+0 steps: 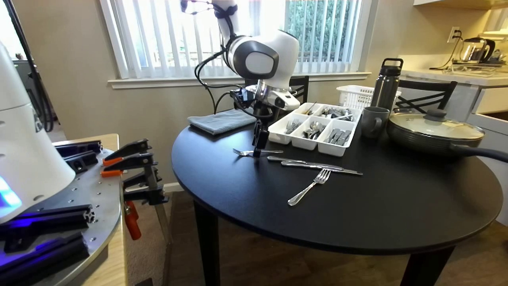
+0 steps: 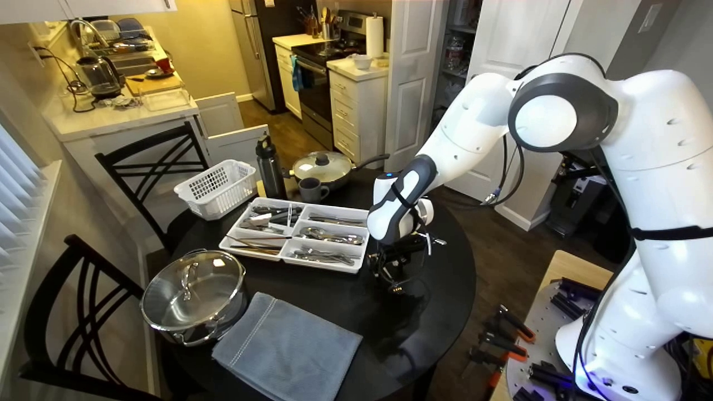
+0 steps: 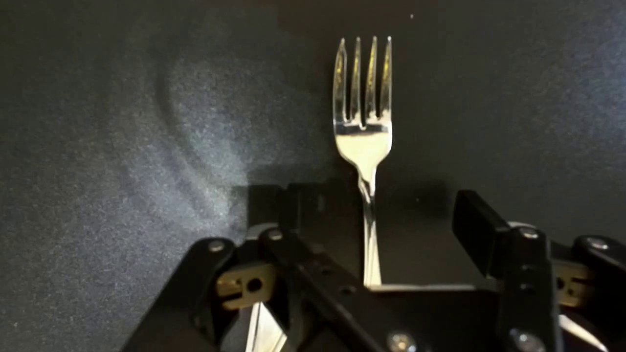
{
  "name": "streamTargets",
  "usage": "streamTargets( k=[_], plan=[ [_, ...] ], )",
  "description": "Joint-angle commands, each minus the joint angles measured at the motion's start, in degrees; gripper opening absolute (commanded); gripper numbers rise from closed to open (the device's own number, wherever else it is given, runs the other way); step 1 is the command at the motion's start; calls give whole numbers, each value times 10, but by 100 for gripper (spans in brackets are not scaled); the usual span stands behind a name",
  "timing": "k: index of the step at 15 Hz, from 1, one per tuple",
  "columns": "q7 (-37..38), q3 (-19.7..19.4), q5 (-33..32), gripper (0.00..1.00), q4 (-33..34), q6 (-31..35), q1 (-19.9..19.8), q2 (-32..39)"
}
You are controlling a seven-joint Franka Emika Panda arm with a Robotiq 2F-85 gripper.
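Arm (image 2: 462, 131): I have it rising from the base (image 2: 629, 356), bent at a high elbow (image 2: 546, 123), then sloping down and out over the round black table (image 1: 397, 214).
Wrist (image 1: 258, 61): turned under at the end of that slope, so my gripper (image 3: 379, 220) hangs fingers-down, close to upright in an exterior view.
Fingers (image 3: 481, 230): spread wide; the wrist view gives me clear room on both sides of the handle of a fork (image 3: 364, 142) lying between them.
Height: fingertips low over the tabletop; whether they touch it, I cannot tell.
Fork: flat on the table directly beneath my hand, tines pointing out toward the base, handle running back under the gripper.
Knives (image 1: 303, 165): two, close together, just past my hand on the side away from the base.
Second fork (image 1: 304, 192): farther from my hand, past the knives, on the side away from the window (image 1: 170, 43).
Cutlery tray (image 1: 332, 149): white, near my gripper on its far side from the base; the compartment of forks sits closest, then spoons, then knives.
Folded cloth (image 2: 289, 345): blue-gray, on my hand's window side, a glass-lidded pot (image 2: 195, 295) past it.
Mug (image 1: 367, 123), bottle (image 1: 385, 93), white basket (image 2: 237, 196), lidded pan (image 1: 452, 129): well apart from my hand, beyond the tray.
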Motion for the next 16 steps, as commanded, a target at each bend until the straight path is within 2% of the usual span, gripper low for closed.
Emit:
streamTargets(
  k=[1,7,9,15,16],
  plan=[
    [38,-22,-34,50,14,-9,26,11],
    [64,-36,-53,12,19,-7,47,12],
    [70,-39,-56,2,20,-5,52,13],
    [70,-38,-54,1,9,1,55,8],
    [39,-21,-46,1,-12,0,40,-15]
  ],
)
